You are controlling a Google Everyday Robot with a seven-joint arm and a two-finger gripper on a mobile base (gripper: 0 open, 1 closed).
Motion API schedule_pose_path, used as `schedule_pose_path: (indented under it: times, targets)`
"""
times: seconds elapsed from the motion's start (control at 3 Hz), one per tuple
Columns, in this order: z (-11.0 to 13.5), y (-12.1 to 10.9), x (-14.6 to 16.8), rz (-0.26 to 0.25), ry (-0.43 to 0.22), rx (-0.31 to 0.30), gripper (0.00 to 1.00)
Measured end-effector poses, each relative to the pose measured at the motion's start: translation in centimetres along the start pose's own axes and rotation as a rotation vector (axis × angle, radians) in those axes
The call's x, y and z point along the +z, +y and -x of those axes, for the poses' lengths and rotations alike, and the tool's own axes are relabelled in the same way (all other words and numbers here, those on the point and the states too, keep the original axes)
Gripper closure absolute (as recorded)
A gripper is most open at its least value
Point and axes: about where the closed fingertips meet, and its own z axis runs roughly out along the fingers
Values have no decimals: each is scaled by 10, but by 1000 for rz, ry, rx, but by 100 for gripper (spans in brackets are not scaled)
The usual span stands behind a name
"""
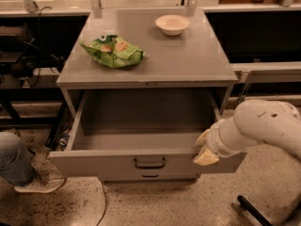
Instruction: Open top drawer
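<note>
The top drawer (pixel 141 164) of the grey metal cabinet is pulled far out and its inside looks empty. Its dark loop handle (pixel 149 163) sits at the centre of the front panel. My gripper (pixel 204 147) is at the right part of the drawer's front edge, at the top rim, with the white arm (pixel 263 126) coming in from the right. A lower drawer's handle (pixel 149 175) just shows under the open drawer; the rest of the lower drawers is hidden.
On the cabinet top (pixel 188 60) lie a green chip bag (pixel 113 51) and a white bowl (pixel 172 24). A person's leg and shoe (pixel 23 173) are at the lower left. Dark racks and cables stand left. A black base leg (pixel 254 211) is lower right.
</note>
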Motion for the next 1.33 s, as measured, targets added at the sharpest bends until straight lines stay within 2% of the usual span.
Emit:
schedule_pose_path:
  times: [0.33,1.0,1.33]
  targets:
    - [-16,37,-13,26,24,72,100]
    - [-18,43,-15,31,28,84,100]
    - [-18,43,-15,31,28,81,86]
